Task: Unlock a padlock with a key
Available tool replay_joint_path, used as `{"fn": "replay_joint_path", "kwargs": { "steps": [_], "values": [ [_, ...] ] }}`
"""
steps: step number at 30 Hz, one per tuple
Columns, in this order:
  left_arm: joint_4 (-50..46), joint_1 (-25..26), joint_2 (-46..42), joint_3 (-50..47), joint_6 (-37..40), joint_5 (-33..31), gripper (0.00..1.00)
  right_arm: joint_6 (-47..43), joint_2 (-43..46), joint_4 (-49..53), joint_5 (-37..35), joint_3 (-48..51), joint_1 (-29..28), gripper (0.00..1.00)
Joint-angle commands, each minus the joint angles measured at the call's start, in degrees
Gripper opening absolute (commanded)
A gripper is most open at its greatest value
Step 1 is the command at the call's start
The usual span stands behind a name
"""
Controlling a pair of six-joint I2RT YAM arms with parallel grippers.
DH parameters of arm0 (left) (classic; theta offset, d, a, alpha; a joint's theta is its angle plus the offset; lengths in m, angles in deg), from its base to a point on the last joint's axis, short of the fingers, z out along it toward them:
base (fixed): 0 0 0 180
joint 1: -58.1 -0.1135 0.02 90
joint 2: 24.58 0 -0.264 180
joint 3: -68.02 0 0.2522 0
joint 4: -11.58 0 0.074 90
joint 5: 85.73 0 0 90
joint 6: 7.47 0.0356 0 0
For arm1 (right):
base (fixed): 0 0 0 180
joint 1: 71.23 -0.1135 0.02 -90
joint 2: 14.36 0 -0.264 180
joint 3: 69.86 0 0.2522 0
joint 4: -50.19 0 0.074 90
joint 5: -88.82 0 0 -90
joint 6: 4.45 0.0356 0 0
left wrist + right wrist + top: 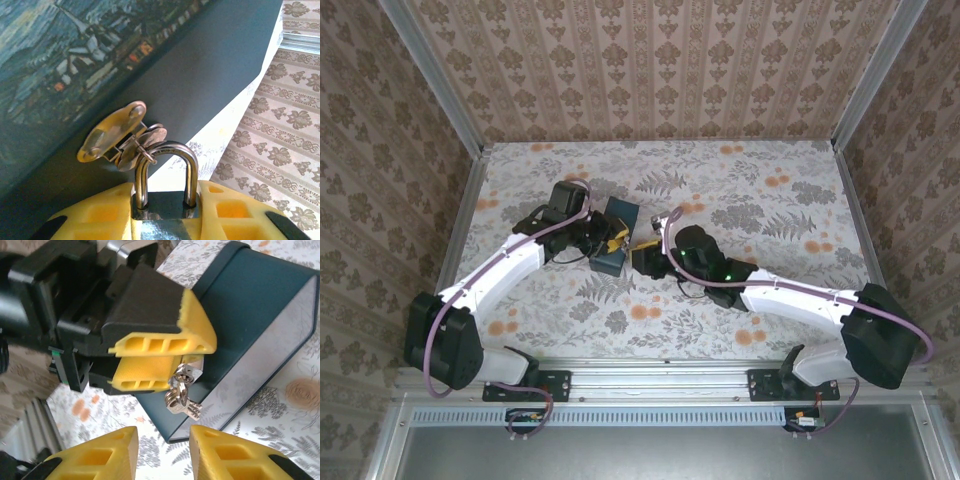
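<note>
Left wrist: blue box (215, 65) behind padlock (165, 207)

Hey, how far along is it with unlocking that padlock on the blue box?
Done: the left claw grips the padlock. In hand: the right claw is open just short of the dangling keys. Left: grab the key already in the padlock, turn; both shackle legs sit in the body, so it looks locked.

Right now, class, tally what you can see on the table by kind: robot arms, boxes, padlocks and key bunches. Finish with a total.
Robot arms: 2, left and right
Blue box: 1
Padlock: 1
Key bunch: 1
Total: 5
</note>
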Motion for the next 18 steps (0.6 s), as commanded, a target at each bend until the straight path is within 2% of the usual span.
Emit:
{"fn": "replay_joint_path", "kwargs": {
  "steps": [1, 18],
  "values": [
    [3.14, -0.21, -0.49, 0.73, 0.92, 0.07, 0.0, 7.65, -0.86, -2.75, 0.99, 0.52, 0.98, 0.34],
    [2.16, 0.05, -0.5, 1.53, 1.15, -0.11, 0.0, 9.86, -6.81, -6.1, 1.55, -1.66, 1.36, 0.34]
  ]
}}
